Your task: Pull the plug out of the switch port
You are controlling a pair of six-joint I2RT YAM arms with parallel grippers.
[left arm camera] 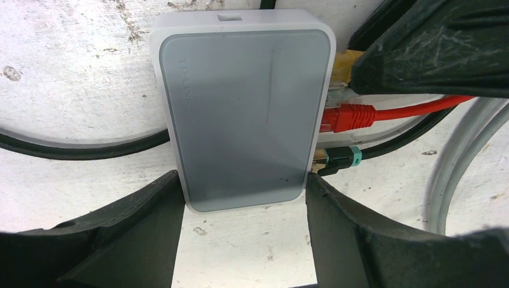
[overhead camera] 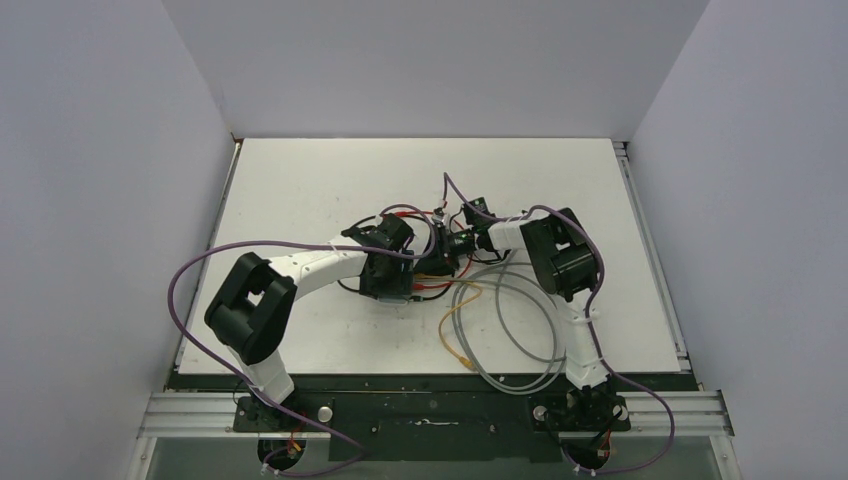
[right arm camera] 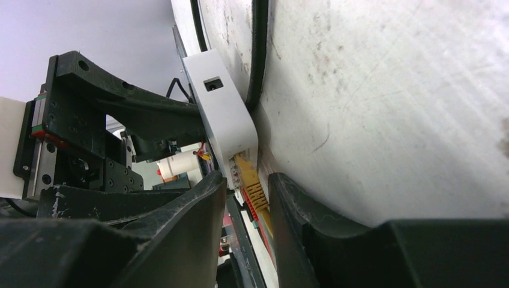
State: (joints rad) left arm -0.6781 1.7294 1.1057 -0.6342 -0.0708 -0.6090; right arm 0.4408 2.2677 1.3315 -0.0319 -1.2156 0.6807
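The pale grey-blue switch [left arm camera: 246, 114] lies flat on the white table. My left gripper [left arm camera: 243, 186] is shut on its near end, one finger on each long side. A yellow plug [left arm camera: 341, 63], a red plug [left arm camera: 348, 117] and a black plug with a teal band [left arm camera: 339, 157] sit in the sockets on its right edge. In the right wrist view my right gripper [right arm camera: 246, 180] straddles the yellow plug [right arm camera: 255, 192] where it enters the switch [right arm camera: 222, 120]. The plug rests against the table-side finger, with a small gap to the other. One right finger [left arm camera: 432, 48] covers the plug from above.
A black cable [left arm camera: 78, 147] runs under the switch to the left. Grey cables [overhead camera: 510, 335] loop on the table near the right arm, with a loose yellow cable [overhead camera: 462, 345] across the loop's left edge. Both grippers meet mid-table [overhead camera: 430, 262]. Walls enclose the table.
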